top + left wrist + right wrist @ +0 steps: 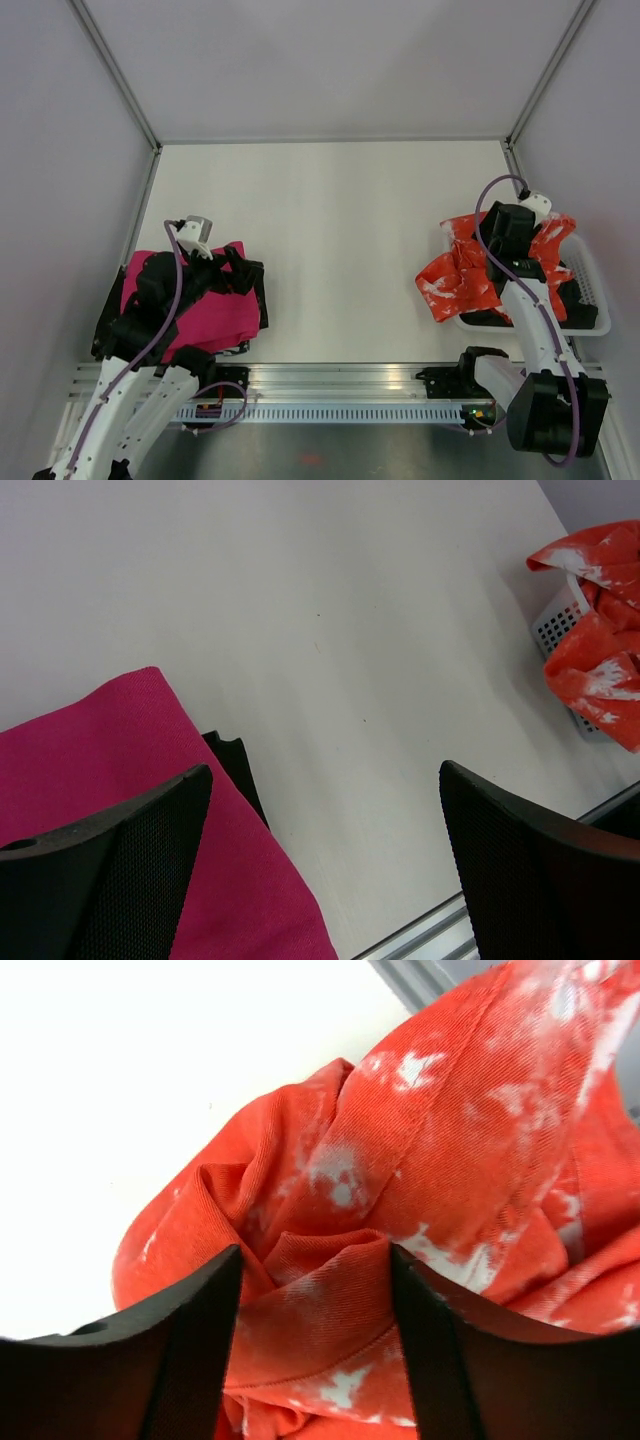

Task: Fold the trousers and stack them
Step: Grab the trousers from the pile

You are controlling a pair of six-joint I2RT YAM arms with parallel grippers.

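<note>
White table point(340, 230) is used. Near left, folded magenta cloth point(215, 315) is overhung by left gripper point(325, 780), jaws wide apart. Farther right, trousers point(460, 280) are heaped crumpled over a basket point(590, 290), a fold straddled by right gripper point(315, 1255), clamping untellable. Folding is judged unstarted.

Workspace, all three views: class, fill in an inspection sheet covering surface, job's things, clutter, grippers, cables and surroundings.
Surface: white table, matte.
Job's things: trousers crumpled, spilling over the left rim of the basket.
Clutter: pink cloth folded near left, dark cloth beneath it.
Grippers: left gripper open above the pink cloth; right gripper astride a trouser fold, grip unclear.
Cables: purple cables, one along each arm.
Surroundings: grey walls, metal rail at the near edge.
</note>
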